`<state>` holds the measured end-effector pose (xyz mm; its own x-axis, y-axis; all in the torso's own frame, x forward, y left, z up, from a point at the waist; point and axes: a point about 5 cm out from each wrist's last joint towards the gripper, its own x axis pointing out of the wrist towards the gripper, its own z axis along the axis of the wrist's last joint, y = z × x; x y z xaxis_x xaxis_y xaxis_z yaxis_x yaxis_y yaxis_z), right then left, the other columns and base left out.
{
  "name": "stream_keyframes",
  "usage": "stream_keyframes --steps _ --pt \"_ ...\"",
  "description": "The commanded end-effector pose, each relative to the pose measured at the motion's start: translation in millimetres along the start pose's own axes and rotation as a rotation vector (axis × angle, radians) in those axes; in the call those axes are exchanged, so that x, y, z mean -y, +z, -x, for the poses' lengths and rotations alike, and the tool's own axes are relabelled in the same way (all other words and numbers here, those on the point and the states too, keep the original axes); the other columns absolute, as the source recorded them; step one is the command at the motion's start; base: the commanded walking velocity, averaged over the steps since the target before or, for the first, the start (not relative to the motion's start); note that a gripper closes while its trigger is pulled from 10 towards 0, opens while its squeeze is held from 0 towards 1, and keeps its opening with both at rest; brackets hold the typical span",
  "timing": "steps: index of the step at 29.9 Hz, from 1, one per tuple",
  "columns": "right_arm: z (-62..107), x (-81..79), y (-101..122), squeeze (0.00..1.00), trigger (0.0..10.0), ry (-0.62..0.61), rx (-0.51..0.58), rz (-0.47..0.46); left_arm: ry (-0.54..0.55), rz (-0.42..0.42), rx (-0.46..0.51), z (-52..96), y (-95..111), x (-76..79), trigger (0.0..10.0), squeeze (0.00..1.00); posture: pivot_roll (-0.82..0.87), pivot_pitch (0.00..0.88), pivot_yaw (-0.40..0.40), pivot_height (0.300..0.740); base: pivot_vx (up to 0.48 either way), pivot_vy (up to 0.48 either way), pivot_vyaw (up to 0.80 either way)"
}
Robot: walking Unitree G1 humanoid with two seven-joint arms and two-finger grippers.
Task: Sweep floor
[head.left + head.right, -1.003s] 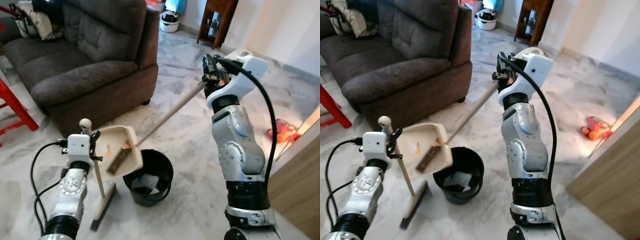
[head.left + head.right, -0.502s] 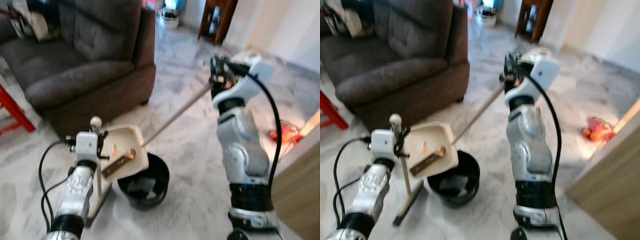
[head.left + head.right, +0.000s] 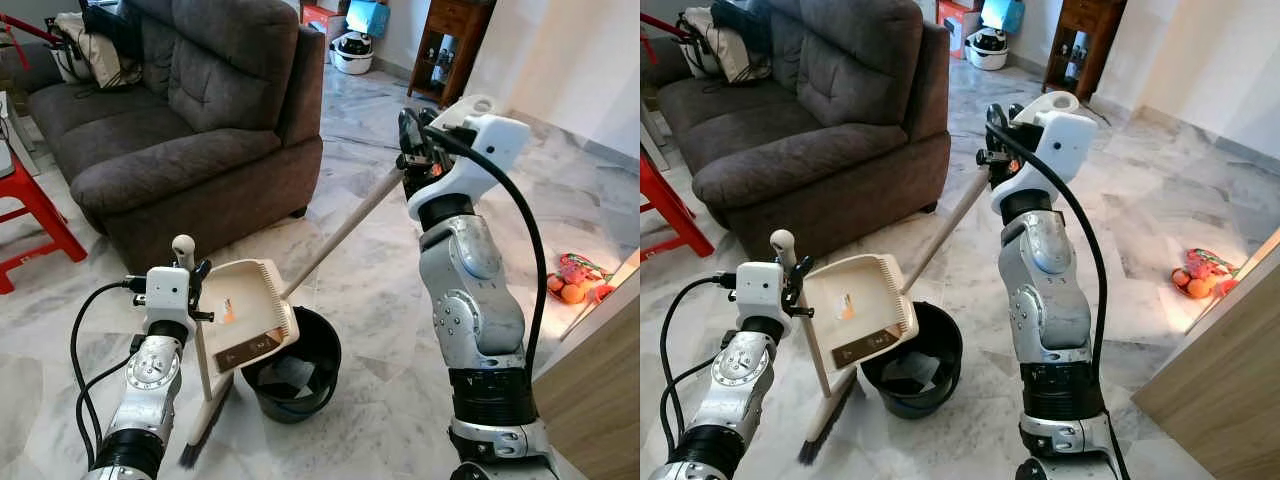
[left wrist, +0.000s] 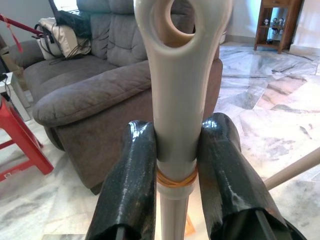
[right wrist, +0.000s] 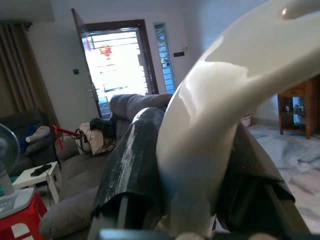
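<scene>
Left eye: your right gripper (image 3: 412, 160) is raised high, clenched on the top end of the dustpan's long handle (image 3: 345, 228). That handle slants down toward the left arm to the dustpan (image 3: 245, 318). The pan is tipped up, its toothed lip at the far-left rim of the black bucket (image 3: 292, 362). A dark flat scrap and a small orange bit lie on the pan face. Judgement: the pan mouth sits above and just left of the bucket opening, so tipping depends on the right arm rotating that long axis toward the bucket.

Right eye: your left gripper (image 3: 788, 285) grasps the broom (image 3: 812, 350) near its knob. The stick runs almost upright, bristles on the marble floor (image 3: 1160, 200) just left of the bucket, below the pan. The sofa (image 3: 820, 120) stands well apart, beyond.

Left wrist: both fingers (image 4: 131, 175) press the cream broom shaft, one each side, just below the hanging hole; an elastic band circles the shaft between them.

Right wrist: fingers (image 5: 127, 160) close around a white curved handle end, blurred by nearness.
</scene>
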<state>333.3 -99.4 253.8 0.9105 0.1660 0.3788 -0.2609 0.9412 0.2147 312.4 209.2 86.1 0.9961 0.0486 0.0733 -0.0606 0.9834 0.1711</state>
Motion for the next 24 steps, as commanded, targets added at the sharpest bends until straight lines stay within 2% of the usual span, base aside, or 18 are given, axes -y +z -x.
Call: stream_keyframes --steps 1,7,16,24 --pt "1.2 -11.5 22.6 0.0 10.0 0.071 0.132 -0.011 0.004 -0.013 0.056 -3.0 10.3 -0.1 10.0 0.0 0.03 0.0 -0.053 0.74 0.0 0.0 0.0" --pt "5.7 -26.4 27.5 0.0 10.0 0.185 0.181 -0.028 0.003 -0.018 0.059 -2.9 10.7 -0.6 10.0 0.0 0.03 0.0 -0.054 0.74 0.0 0.0 0.0" --pt "13.3 -40.6 30.6 0.0 10.0 0.285 0.238 -0.04 -0.007 -0.032 0.064 -3.1 11.7 0.1 10.0 0.0 0.03 0.0 -0.053 0.74 0.0 0.0 0.0" --pt "18.6 -50.5 19.6 0.0 10.0 0.336 0.191 0.006 -0.008 -0.036 0.06 -3.0 11.1 0.3 10.0 0.0 0.03 0.0 -0.05 0.74 0.0 0.0 0.0"
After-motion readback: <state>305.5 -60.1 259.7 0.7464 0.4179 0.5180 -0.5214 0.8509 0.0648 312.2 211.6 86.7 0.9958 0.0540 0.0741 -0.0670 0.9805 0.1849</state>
